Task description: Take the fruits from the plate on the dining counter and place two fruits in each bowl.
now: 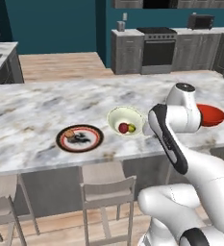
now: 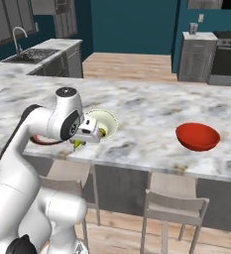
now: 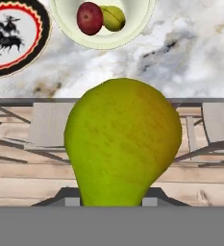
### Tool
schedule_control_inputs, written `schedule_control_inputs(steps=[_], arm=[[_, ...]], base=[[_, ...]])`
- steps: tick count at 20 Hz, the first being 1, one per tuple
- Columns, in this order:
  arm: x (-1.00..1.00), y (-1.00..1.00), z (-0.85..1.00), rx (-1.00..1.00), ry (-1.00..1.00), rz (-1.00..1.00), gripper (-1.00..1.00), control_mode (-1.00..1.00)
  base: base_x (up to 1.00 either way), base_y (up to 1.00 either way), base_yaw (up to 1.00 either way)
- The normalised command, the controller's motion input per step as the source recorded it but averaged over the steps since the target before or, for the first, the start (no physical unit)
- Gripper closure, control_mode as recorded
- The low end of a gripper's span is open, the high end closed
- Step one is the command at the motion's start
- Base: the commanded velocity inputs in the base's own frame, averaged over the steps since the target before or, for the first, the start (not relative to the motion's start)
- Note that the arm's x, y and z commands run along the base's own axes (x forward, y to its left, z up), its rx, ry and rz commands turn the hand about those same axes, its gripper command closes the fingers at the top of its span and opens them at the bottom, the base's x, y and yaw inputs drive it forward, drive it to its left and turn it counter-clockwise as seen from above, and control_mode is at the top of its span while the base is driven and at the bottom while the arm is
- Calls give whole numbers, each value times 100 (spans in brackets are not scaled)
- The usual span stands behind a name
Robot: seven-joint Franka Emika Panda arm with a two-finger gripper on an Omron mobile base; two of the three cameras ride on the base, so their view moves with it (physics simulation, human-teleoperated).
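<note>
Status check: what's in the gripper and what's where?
Gripper shut on green pear. Cream bowl holds two fruits; red bowl ahead, path open.

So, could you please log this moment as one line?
gripper: shut on green pear | cream-white bowl: two fruits | red bowl: empty | plate: tan-orange fruit

Marble dining counter carries 3 dishes: plate, cream-white bowl at its 2 o'clock, red bowl well apart at 3 o'clock.
</note>
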Motion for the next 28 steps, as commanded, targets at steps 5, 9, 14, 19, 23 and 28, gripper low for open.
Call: schedule_control_inputs(steps=[5,9,14,19,23,28], arm=[[0,0,0,0,0,0,100,100],[0,0,0,0,0,0,100,100],[0,0,0,0,0,0,100,100],[0,0,0,0,0,0,100,100],[0,0,0,0,0,0,100,100],[0,0,0,0,0,0,100,100]], base=[[-19,-100,0],[2,-96,0],[12,-77,0],[27,-47,0],[47,-28,0],[54,-18,2]])
